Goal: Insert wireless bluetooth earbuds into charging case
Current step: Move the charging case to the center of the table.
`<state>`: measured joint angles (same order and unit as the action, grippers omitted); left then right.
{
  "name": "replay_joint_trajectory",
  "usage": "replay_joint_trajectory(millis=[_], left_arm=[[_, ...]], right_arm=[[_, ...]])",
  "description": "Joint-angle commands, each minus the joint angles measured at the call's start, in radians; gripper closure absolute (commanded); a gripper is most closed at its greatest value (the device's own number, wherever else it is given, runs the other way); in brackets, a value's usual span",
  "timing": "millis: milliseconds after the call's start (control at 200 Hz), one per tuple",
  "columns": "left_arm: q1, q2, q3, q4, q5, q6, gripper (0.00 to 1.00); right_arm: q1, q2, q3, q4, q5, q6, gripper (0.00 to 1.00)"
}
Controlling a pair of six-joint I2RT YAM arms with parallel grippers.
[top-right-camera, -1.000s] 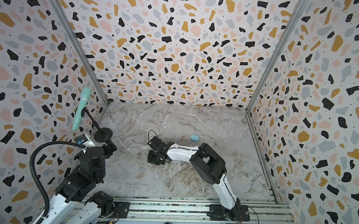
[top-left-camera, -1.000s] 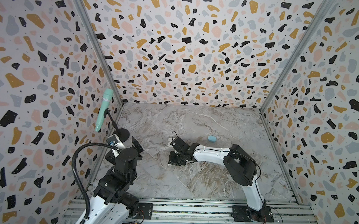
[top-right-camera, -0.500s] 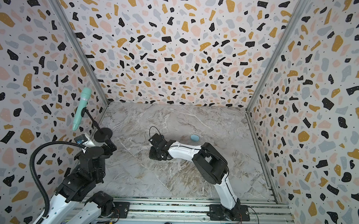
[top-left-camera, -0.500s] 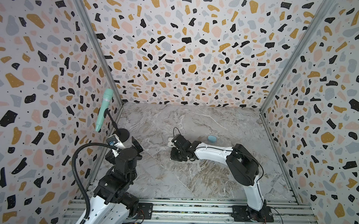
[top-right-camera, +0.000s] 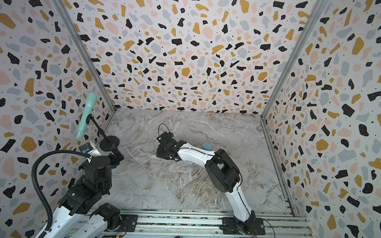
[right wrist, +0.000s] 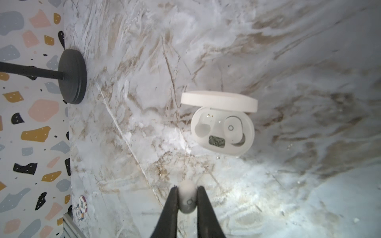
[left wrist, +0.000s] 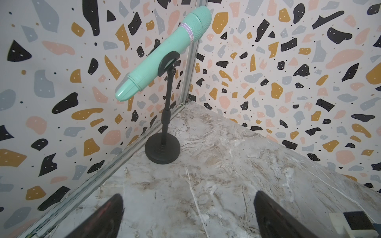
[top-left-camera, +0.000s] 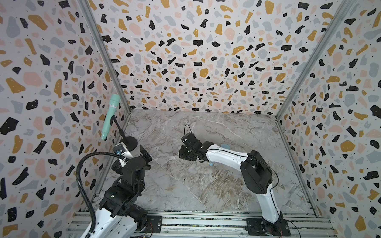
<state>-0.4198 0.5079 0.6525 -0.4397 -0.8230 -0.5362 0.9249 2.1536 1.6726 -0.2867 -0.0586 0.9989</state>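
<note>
My right gripper (right wrist: 187,188) is shut on a white earbud (right wrist: 186,196), which sits pinched between the two fingertips above the marble floor. Just ahead of it in the right wrist view lies a white charging case (right wrist: 222,131) with its lid raised. Another white earbud (right wrist: 232,128) sits in one of its sockets. In both top views the right gripper (top-left-camera: 185,154) hangs over mid-floor and hides the white case. A light blue case (top-left-camera: 225,146) lies behind the forearm, and a light blue earbud (top-left-camera: 210,164) shows by its near edge. My left gripper (left wrist: 188,206) is open and empty near the left wall.
A teal microphone (top-left-camera: 110,116) on a black stand with a round base (top-left-camera: 130,142) occupies the back left corner, close to the left gripper (top-left-camera: 145,155). A few poker chips (right wrist: 82,206) lie by the left wall. Patterned walls enclose the floor on three sides.
The right gripper has moved a short way toward the back wall, still shut on the white earbud. The left arm has stayed still.
</note>
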Motion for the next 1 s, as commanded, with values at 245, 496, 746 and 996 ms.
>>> replay_joint_trajectory(millis=[245, 496, 746, 996], left_arm=[[0.009, -0.010, -0.012, 0.046, -0.001, 0.015, 0.00], [0.009, -0.012, -0.012, 0.047, -0.001, 0.015, 0.00], [0.011, -0.014, -0.013, 0.048, 0.001, 0.014, 0.00], [0.015, -0.012, -0.013, 0.050, 0.008, 0.017, 0.00]], right_arm=[[-0.018, 0.094, 0.143, -0.090, 0.069, -0.037, 0.86], [-0.020, 0.146, 0.218, -0.121, 0.087, -0.044, 0.86], [-0.020, 0.153, 0.233, -0.120, 0.103, -0.038, 0.86], [-0.023, 0.195, 0.283, -0.138, 0.097, -0.030, 0.86]])
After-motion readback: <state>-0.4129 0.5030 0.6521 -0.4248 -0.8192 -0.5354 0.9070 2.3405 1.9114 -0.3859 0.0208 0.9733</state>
